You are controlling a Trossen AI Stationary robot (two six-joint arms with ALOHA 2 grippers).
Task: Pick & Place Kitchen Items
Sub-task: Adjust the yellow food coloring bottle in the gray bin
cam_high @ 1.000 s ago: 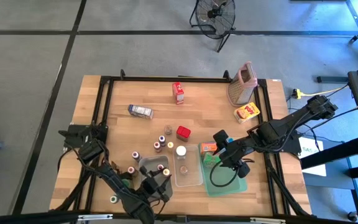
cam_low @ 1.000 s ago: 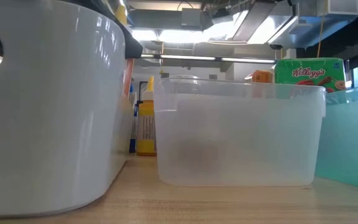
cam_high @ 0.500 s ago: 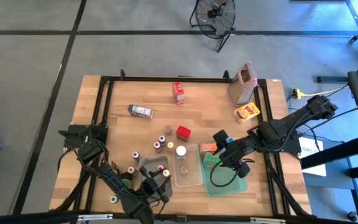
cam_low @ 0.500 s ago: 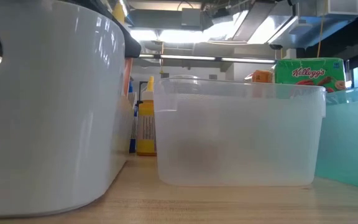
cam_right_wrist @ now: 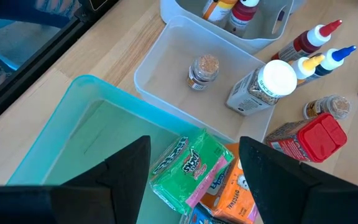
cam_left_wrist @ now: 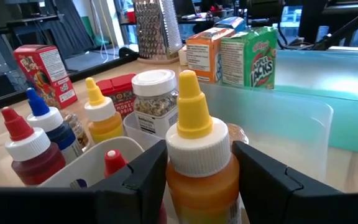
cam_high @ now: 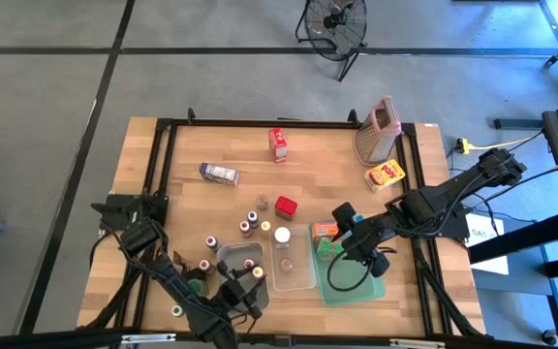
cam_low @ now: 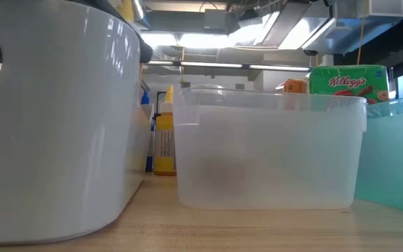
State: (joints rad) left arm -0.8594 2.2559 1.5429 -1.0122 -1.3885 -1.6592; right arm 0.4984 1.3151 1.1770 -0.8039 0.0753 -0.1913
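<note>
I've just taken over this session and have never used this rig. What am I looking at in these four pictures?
It is a robot with two dark arms at a wooden table. The high view looks straight down. The low view looks level across the tabletop, filled by a clear tub. Each wrist view looks past one arm's fingers. On the table are small bottles, jars and cartons, a grater, a grey tub and a green tray. The left gripper holds a yellow-capped bottle at the grey tub. The right gripper hangs open and empty over the tray, above a green carton.
</note>
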